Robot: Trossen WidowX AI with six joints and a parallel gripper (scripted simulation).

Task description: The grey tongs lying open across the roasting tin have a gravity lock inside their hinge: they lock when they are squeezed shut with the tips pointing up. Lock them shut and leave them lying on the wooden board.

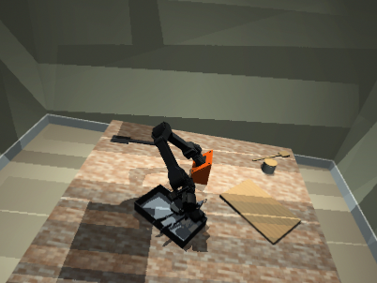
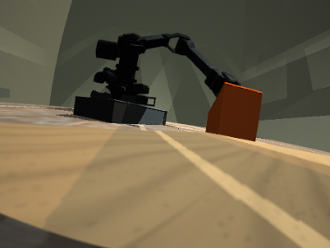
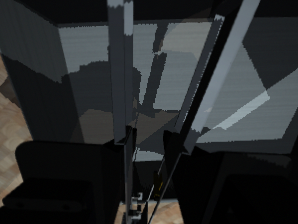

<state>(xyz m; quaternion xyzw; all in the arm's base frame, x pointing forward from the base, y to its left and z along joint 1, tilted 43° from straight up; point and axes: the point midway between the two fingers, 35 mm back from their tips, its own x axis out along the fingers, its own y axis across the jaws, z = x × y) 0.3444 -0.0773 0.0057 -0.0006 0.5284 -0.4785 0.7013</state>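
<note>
The grey tongs (image 3: 118, 75) lie across the roasting tin (image 1: 153, 205) (image 2: 92, 108) (image 3: 30, 95). Their two long arms form a narrow V in the wrist view, wider towards the tips at the top; the hinge end is at the bottom, by the tin's near wall. My gripper (image 1: 184, 215) (image 2: 121, 95) (image 3: 150, 133) points down into the tin and is part-way closed, with one finger against the outer side of each arm. The arms stand apart. The wooden board (image 1: 260, 211) (image 2: 164, 185) lies to the right of the tin in the top view, with nothing on it.
The orange base block (image 1: 203, 172) (image 2: 238, 112) stands behind the tin. A dark spatula (image 1: 123, 140) lies at the back left. A small can (image 1: 268, 167) and a wooden spoon (image 1: 283, 154) are at the back right, behind the board. The tin's raised walls surround my fingers.
</note>
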